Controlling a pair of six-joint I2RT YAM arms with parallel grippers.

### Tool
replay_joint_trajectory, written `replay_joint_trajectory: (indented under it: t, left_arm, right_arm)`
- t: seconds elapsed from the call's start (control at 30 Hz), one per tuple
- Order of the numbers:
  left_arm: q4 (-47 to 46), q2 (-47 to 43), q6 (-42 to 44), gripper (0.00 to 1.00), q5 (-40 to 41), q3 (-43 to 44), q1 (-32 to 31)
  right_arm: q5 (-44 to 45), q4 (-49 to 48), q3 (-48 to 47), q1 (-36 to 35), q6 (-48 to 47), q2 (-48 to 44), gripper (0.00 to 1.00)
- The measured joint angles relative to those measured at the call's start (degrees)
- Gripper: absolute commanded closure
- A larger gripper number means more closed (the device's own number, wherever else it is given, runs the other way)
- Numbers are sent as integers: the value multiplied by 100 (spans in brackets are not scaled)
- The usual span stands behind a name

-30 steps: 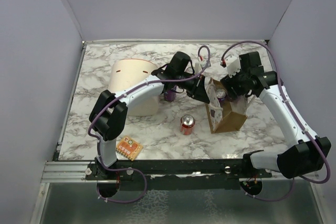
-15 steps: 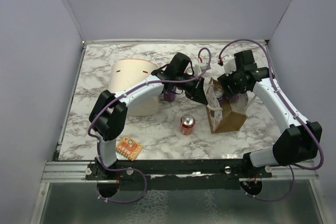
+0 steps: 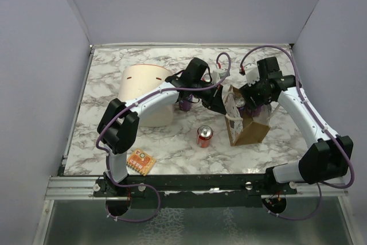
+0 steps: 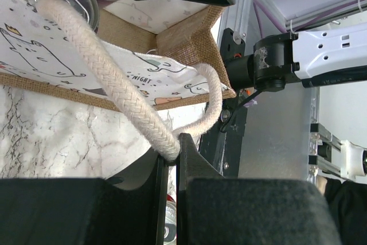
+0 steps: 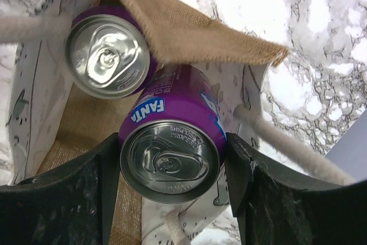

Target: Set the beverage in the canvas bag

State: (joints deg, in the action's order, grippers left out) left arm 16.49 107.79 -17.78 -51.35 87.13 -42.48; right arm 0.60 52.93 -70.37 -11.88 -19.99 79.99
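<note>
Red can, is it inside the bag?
No, the red can stands upright on the table, outside the bag and to its left in the top view.

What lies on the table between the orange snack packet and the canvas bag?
In the top view, a red can stands upright on the marble table between the orange packet and the canvas bag, touching neither.
</note>
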Motion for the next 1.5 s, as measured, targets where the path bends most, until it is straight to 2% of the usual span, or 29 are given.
replay_joint_trajectory:
  t: [0.33,0.67,0.83,1.23,1.5]
  left_arm:
    - [74,0,17,100,31,144,-4]
    - [74,0,37,100,33,149,-37]
    - [74,0,48,100,33,149,-39]
    - [74,0,66,100,31,149,-39]
    - [74,0,68,100,28,149,-39]
  right_arm:
    - [-214,691,-31,0,-184,-442,99]
    - [-1156,787,0,0,-210,-363,99]
    - [-1508,590,365,-2,-153,-256,99]
    - [-1659,-210,1121,0,-114,-210,98]
    - [-1703,-417,1204,0,-61,-197,88]
